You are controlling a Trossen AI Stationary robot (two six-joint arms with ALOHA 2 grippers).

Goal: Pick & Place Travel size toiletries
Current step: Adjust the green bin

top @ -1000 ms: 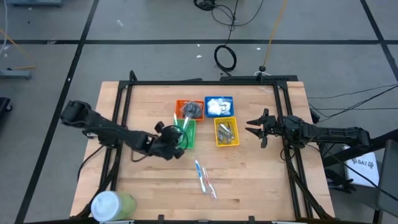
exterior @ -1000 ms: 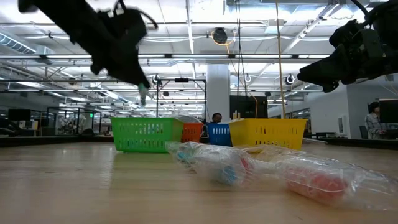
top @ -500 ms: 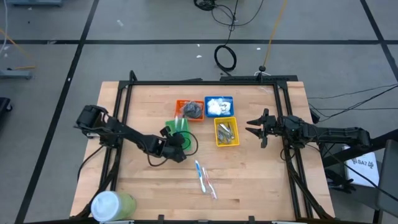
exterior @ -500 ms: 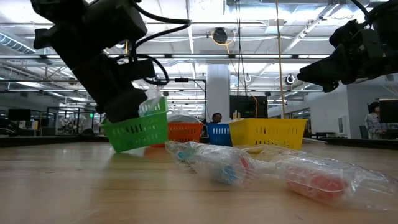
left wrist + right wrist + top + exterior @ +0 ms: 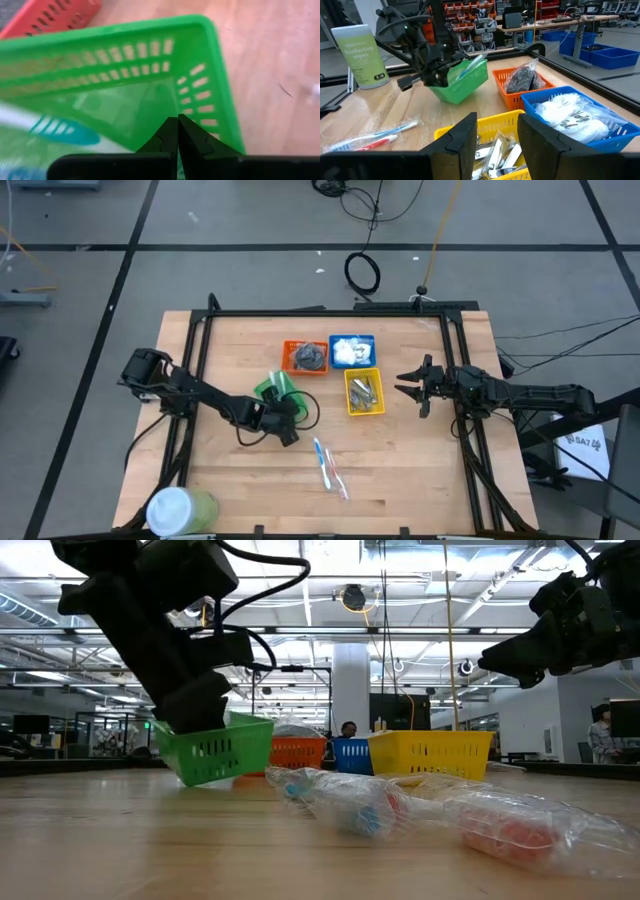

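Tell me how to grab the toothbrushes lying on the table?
The toothbrushes lie flat in clear wrappers on bare wood, apart from the baskets. Probably best come straight down from above with a pincer and close across one slim handle near its middle, fingers set crosswise to its length, since it is long and thin.

The left gripper [image 5: 284, 418] is being held low over the table on an outstretched arm, its two dark fingers [image 5: 172, 137] pressed together. The right gripper [image 5: 409, 386] is being held aloft, fingers [image 5: 465, 137] spread apart, nothing between them.
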